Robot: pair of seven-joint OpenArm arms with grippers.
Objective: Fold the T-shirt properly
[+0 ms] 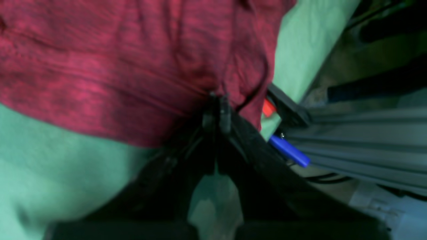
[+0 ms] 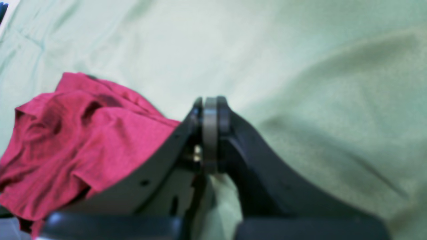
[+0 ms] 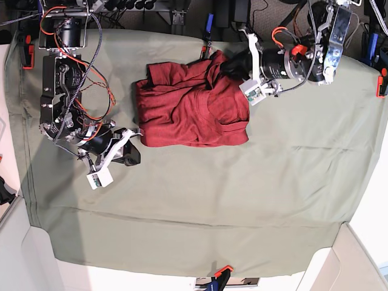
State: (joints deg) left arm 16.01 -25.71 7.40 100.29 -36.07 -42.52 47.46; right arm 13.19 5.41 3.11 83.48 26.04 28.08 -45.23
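The maroon T-shirt (image 3: pixel 194 109) lies bunched and partly folded on the far middle of the sage-green cloth (image 3: pixel 242 200). My left gripper (image 3: pixel 219 65) reaches in from the right and sits at the shirt's far edge. In the left wrist view the left gripper (image 1: pixel 217 106) is shut on a pinch of the T-shirt (image 1: pixel 116 66) near its hem. My right gripper (image 3: pixel 132 145) hovers just left of the shirt's near-left corner. In the right wrist view the right gripper (image 2: pixel 211 105) is shut with nothing between its fingers, and the T-shirt (image 2: pixel 83 140) lies to its left.
Orange clamps (image 3: pixel 24 51) (image 3: pixel 381 82) (image 3: pixel 221 271) pin the cloth at the table's edges. A blue handle (image 1: pixel 288 151) and a grey aluminium rail (image 1: pixel 367 133) sit just past the cloth's far edge beside the left gripper. Cables hang around both arms.
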